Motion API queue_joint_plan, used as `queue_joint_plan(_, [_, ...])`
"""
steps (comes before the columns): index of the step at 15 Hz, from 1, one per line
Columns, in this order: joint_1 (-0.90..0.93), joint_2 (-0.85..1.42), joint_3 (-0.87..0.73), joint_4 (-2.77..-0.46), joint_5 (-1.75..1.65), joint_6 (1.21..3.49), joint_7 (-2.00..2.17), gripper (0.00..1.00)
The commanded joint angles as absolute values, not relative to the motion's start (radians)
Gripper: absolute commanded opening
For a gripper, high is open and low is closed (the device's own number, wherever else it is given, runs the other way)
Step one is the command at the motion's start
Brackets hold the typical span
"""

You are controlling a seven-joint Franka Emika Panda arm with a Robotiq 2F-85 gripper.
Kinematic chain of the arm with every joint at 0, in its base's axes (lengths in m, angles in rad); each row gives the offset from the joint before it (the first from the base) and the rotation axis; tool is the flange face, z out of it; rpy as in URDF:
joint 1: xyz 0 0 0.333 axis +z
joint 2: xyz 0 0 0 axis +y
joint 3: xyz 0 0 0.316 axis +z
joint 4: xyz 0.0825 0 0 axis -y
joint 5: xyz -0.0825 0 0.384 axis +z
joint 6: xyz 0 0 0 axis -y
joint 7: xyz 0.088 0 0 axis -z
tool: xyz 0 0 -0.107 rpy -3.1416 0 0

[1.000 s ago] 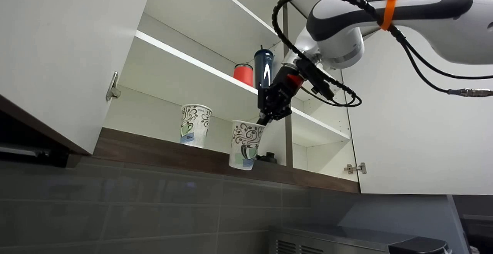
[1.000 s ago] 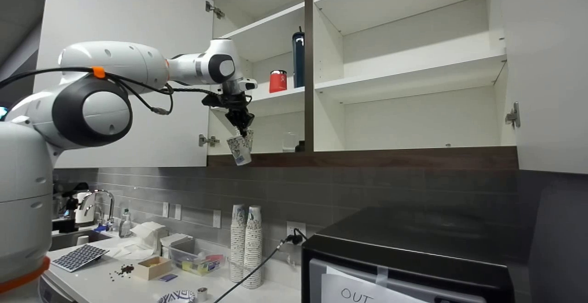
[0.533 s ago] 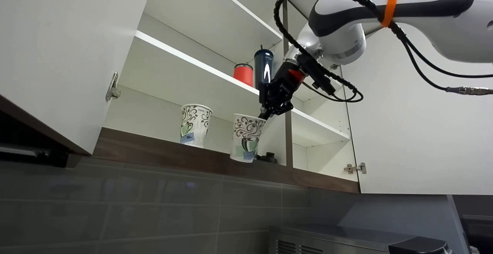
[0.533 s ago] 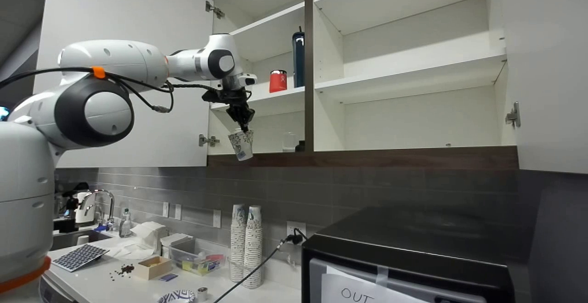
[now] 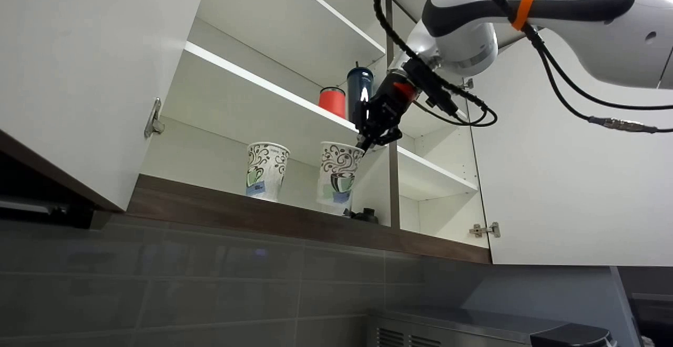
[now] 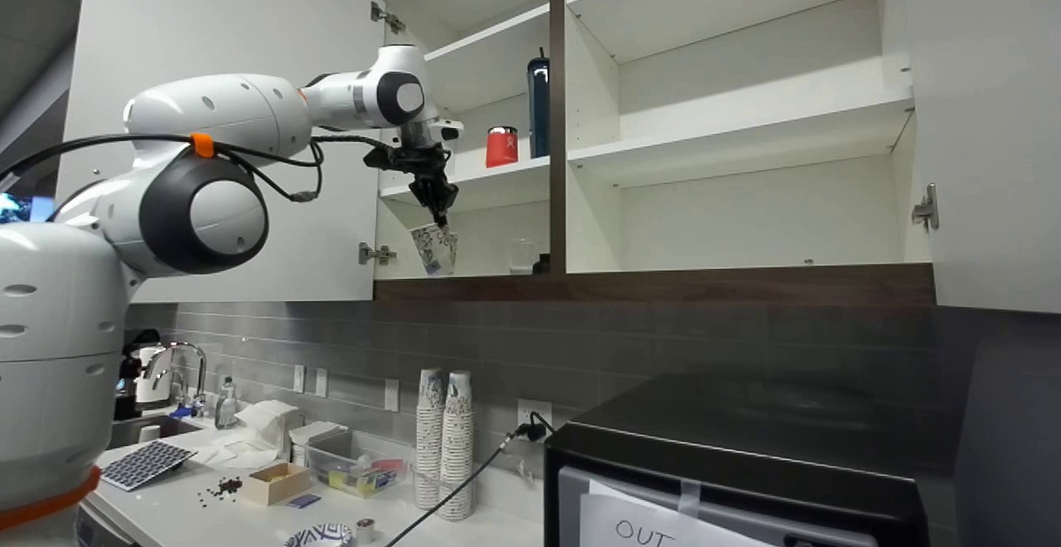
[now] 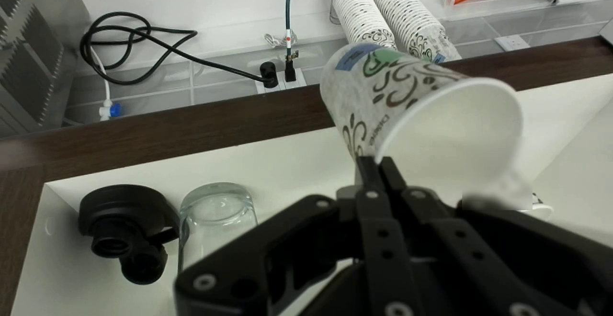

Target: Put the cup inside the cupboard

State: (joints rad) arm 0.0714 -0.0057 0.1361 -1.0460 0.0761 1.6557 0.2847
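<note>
The cup (image 7: 359, 95) is of matt paper; the cupboard (image 6: 746, 215) looks smooth and satiny, its bottom edge (image 6: 729, 284) of dark, grained wood. The drinking glass (image 7: 218, 230) is clear and shiny, the wall tiles (image 5: 226, 297) smooth and glossy.

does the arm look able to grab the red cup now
Probably not: the tool grips a paper cup by its rim and would need to release it first. Otherwise the way looks free: the cupboard is open and nothing shows in front of the red cup.
</note>
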Motion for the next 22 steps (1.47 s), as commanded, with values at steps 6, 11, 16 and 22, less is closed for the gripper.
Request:
queue_joint_plan(6, [0.114,0.187,0.163,-0.798,0.000,1.616,0.505,0.01])
queue_joint_plan(11, [0.125,0.235,0.156,-0.720,-0.022,1.614,0.561,0.01])
queue_joint_plan(16, [0.129,0.274,0.151,-0.669,-0.051,1.610,0.604,0.01])
queue_joint_plan(22, [0.135,0.305,0.150,-0.634,-0.077,1.608,0.624,0.01])
